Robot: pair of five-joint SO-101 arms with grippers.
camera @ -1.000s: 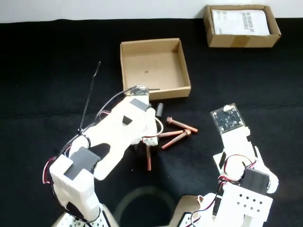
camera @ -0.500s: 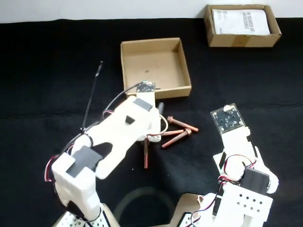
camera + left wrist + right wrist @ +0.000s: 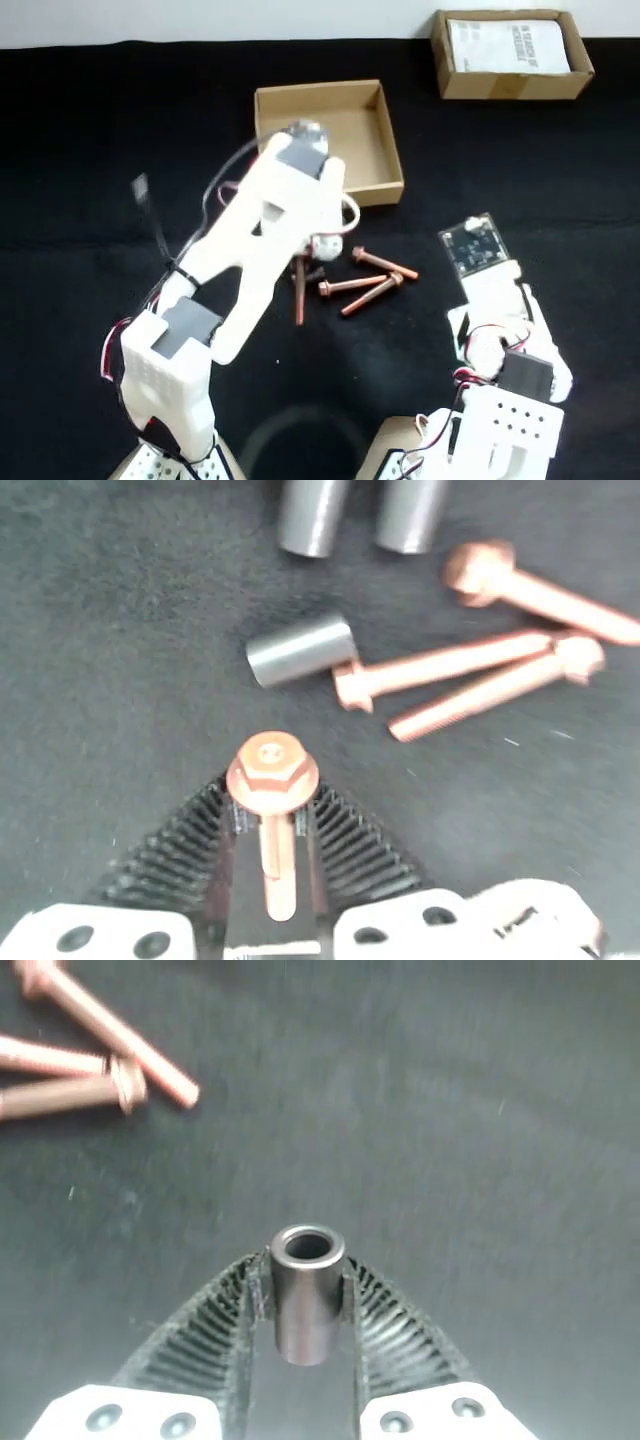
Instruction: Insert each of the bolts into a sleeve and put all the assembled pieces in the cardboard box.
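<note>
The left arm has swung up toward the cardboard box [image 3: 362, 130], lifting its bolt [image 3: 272, 770] clear of the black bench [image 3: 80, 150]. The left pincer [image 3: 272, 802] clamps that copper hex-headed bolt by the shank. The right pincer [image 3: 306, 1280] grips a grey sleeve [image 3: 307, 1305], bore showing. Three loose bolts [image 3: 366, 279] lie between the arms, with a lying sleeve [image 3: 300, 650] just beside them. Open cloth spreads left of the box. A second box [image 3: 510, 85] sits at the far corner.

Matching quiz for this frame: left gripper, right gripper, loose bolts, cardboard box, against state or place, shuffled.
1. left gripper
2. right gripper
3. loose bolts
4. cardboard box

a. shut on a grey sleeve
b. brown, open-topped
c. shut on a copper bolt
d. lying on the black cloth

Pairs: 1-c, 2-a, 3-d, 4-b
</note>
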